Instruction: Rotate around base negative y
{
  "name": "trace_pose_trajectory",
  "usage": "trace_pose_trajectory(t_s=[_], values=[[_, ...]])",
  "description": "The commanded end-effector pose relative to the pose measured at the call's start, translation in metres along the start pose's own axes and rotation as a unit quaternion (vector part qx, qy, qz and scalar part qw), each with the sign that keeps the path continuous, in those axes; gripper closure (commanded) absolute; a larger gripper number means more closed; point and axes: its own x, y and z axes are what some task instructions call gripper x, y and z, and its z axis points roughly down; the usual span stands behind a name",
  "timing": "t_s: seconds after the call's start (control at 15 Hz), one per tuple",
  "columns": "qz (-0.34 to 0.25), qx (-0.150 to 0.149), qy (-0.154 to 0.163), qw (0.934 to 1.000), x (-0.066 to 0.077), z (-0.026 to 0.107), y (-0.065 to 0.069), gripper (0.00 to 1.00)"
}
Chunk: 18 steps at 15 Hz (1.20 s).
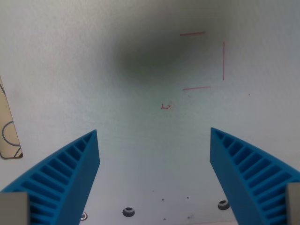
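Note:
My gripper is open and holds nothing. Its two blue ribbed fingers rise from the bottom corners of the wrist view, spread wide apart. Between and beyond them lies a pale white tabletop. Thin red lines drawn on the table form three sides of a square at the upper right. A small red mark sits just below it, near the middle. A soft dark shadow falls on the table above the fingers.
A tan wooden piece with a dark curved line on it pokes in at the wrist view's left edge. Two round bolt holes and some small specks show in the table near the bottom edge.

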Motion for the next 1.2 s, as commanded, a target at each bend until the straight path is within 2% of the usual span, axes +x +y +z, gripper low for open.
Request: trace_pose_trajectory(t_s=[0.07, 1.2], values=[[0.000, 0.000, 0.008, 1.0000, 0.0002, -0.0025, 0.0001, 0.00], [0.001, 0.005, 0.107, 0.9942, 0.0002, -0.0025, 0.0001, 0.00]])
